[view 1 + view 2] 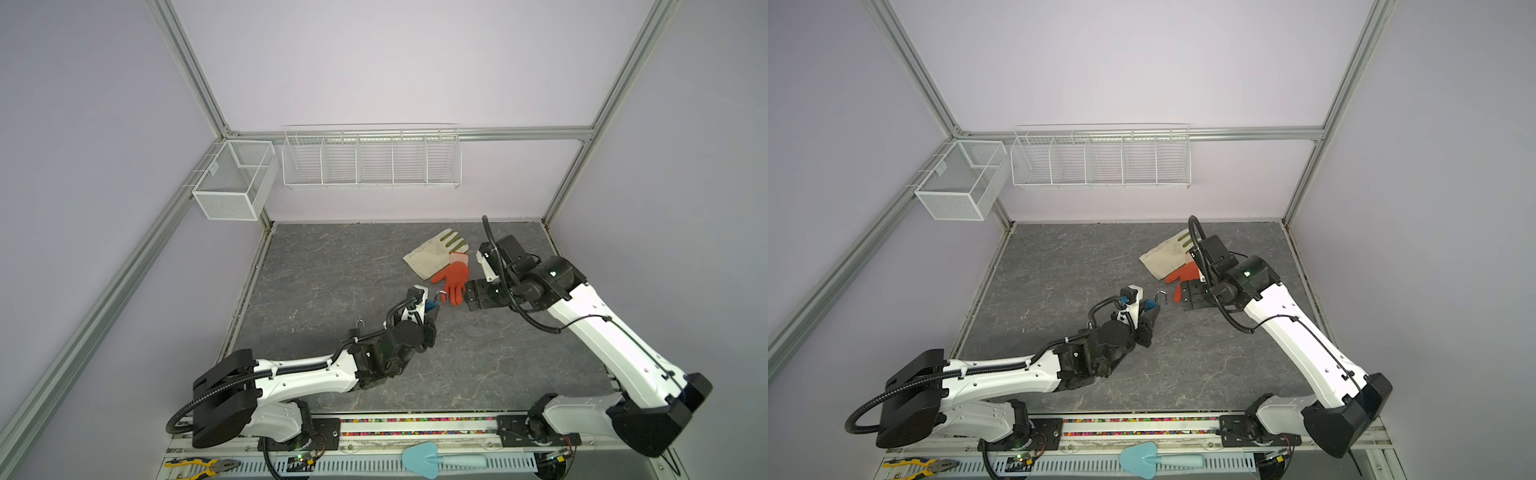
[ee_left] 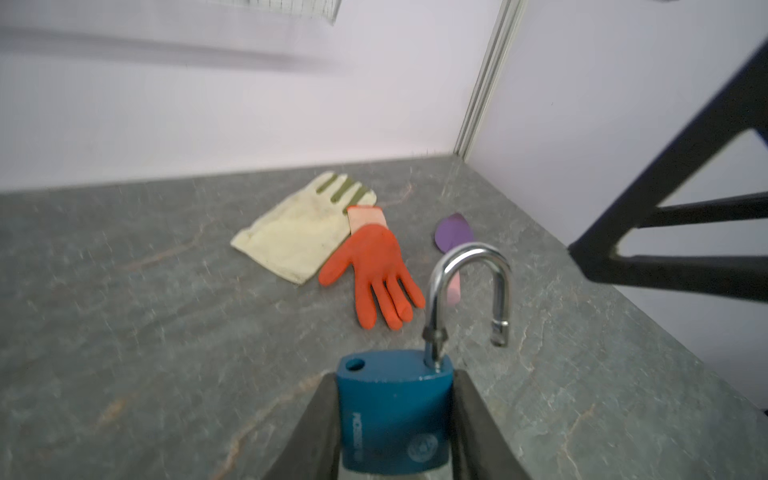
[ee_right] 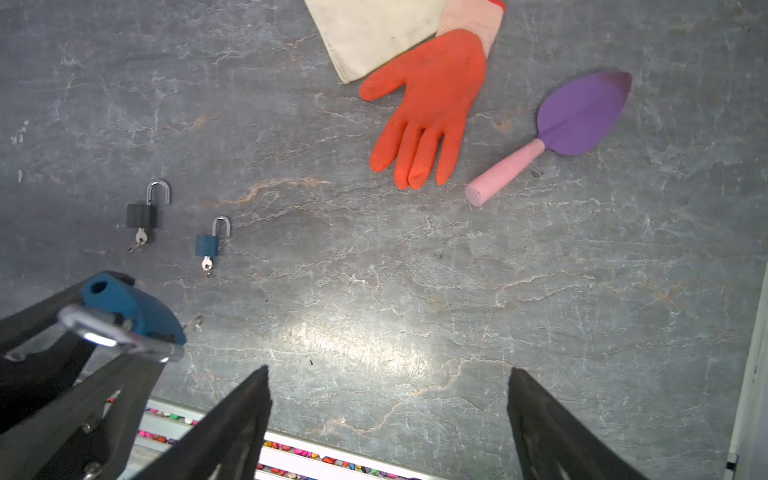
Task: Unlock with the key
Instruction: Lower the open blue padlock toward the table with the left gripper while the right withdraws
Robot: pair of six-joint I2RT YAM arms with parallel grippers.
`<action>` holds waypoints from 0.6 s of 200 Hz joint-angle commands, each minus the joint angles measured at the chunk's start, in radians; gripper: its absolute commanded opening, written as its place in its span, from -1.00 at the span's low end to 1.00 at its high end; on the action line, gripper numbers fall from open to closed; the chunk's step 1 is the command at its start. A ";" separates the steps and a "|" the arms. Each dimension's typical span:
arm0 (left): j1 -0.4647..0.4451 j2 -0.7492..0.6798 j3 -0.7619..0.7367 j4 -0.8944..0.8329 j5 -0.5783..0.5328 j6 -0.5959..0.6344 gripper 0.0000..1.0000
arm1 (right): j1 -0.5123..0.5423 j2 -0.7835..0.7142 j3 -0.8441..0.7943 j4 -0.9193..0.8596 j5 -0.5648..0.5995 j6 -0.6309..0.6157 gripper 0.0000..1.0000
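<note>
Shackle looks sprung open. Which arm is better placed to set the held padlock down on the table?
Left: the left gripper clamps the blue padlock by its body; the right gripper is open and empty, apart from it.

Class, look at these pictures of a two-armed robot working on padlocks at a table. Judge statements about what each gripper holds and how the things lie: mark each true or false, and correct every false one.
1. The left gripper clamps a blue padlock. True.
2. That padlock's shackle is locked shut. False: its free end hangs clear of the body.
3. The right gripper holds a key. False: it is open and empty.
4. The orange glove overlaps the cream glove at its cuff. True.
5. The padlocks lying on the table have no keys. False: the black padlock and the second blue padlock each have a key in them.
</note>
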 commanded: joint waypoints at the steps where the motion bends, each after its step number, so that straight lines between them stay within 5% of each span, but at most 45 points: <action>1: 0.001 0.109 0.091 -0.353 0.094 -0.361 -1.00 | -0.052 -0.037 -0.133 0.157 -0.041 0.052 0.82; 27: 0.003 0.275 0.248 -0.574 0.205 -0.515 -1.00 | -0.098 -0.082 -0.292 0.289 -0.084 0.092 0.82; 60: 0.005 0.483 0.469 -0.822 0.276 -0.557 -1.00 | -0.142 -0.093 -0.394 0.343 -0.093 0.124 0.83; 120: 0.044 0.580 0.513 -0.878 0.356 -0.647 -1.00 | -0.257 -0.127 -0.489 0.402 -0.091 0.132 0.87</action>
